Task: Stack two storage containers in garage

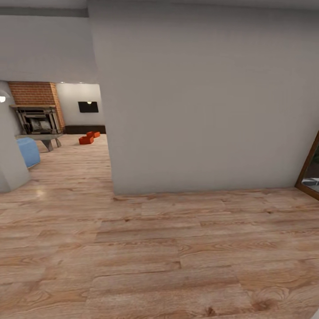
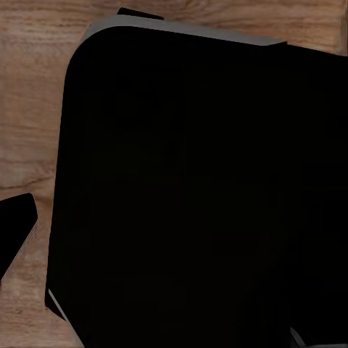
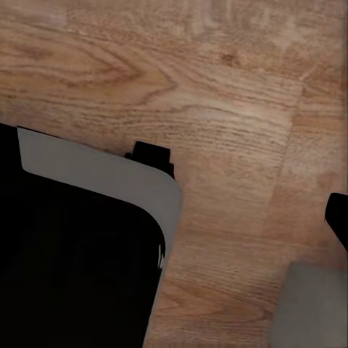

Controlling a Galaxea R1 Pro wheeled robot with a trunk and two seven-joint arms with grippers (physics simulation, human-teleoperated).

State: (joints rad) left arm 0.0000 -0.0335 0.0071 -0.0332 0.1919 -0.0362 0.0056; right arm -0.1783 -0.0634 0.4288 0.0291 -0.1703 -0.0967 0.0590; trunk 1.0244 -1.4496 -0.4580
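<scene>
I judge the job barely begun. From the head camera I see the two orange-red rectangular open storage containers [image 1: 89,137] lying close together on the light wood plank floor [image 1: 159,257] far down the living room, in front of the long dark low bench [image 1: 85,129] under the black wall television [image 1: 88,106], with the red brick fireplace [image 1: 36,108] off to one side. A big pale grey wall [image 1: 208,102] stands between me and most of that room. Neither container has been picked up, and no garage is in sight, so fetching, carrying and stacking all remain. The wrist cameras look down at plank floor and my dark base; I cannot tell whether the fingers on either arm are apart or together.
</scene>
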